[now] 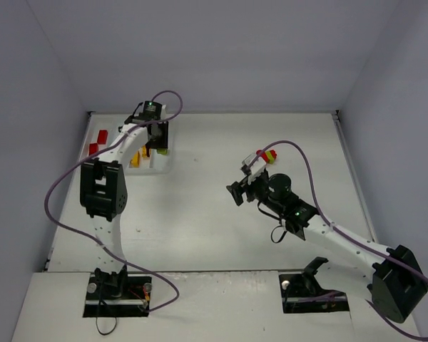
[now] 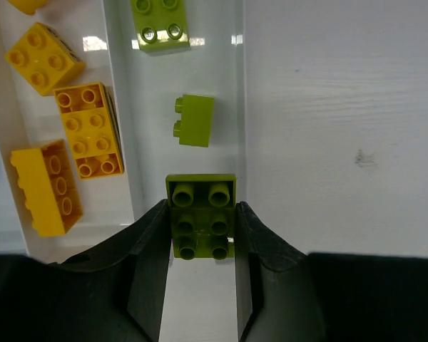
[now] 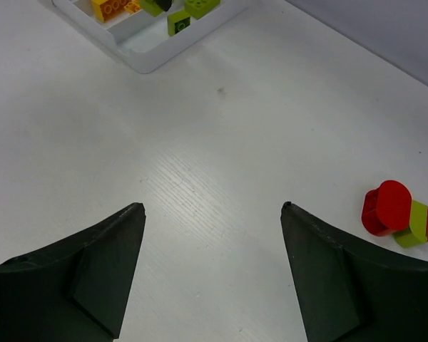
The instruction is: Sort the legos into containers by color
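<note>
My left gripper (image 2: 201, 206) is shut on a lime green brick (image 2: 200, 187) and holds it over the near end of the white tray's (image 2: 119, 107) rightmost compartment. Two more green bricks (image 2: 195, 121) lie further along that compartment. Several yellow bricks (image 2: 89, 128) lie in the compartment to its left. In the top view the left gripper (image 1: 155, 139) is over the tray (image 1: 162, 168), with red bricks (image 1: 98, 137) at the tray's left side. My right gripper (image 3: 210, 206) is open and empty above bare table. A red and lime clump (image 3: 399, 214) lies to its right.
The clump (image 1: 269, 155) sits on the table just beyond the right gripper (image 1: 237, 191) in the top view. The tray corner (image 3: 139, 60) shows at the upper left of the right wrist view. Grey walls close in the table on three sides.
</note>
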